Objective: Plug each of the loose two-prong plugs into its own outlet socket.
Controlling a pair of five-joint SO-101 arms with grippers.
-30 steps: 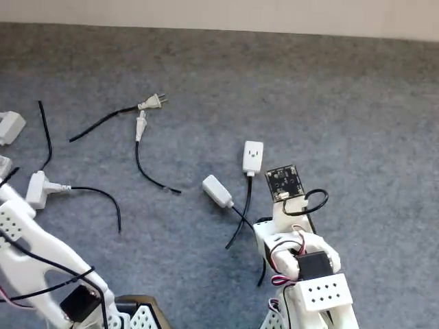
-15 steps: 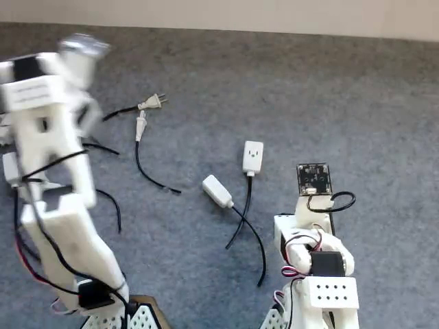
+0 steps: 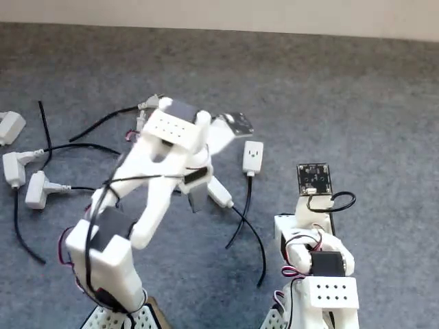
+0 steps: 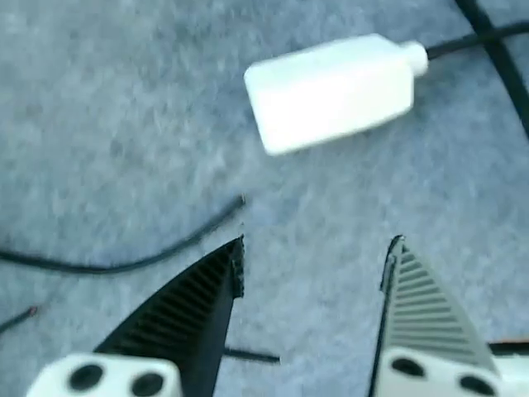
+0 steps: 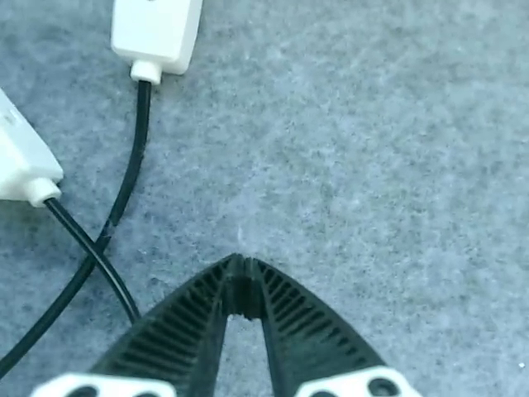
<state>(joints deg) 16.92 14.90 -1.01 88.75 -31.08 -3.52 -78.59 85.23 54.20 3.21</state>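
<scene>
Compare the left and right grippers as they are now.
The left gripper is open, jaws wide apart; the right gripper is shut, tips touching. The left gripper faces a white cord-end block lying just ahead; the right gripper faces bare carpet. Both are black, ribbed inside and hold nothing.
</scene>
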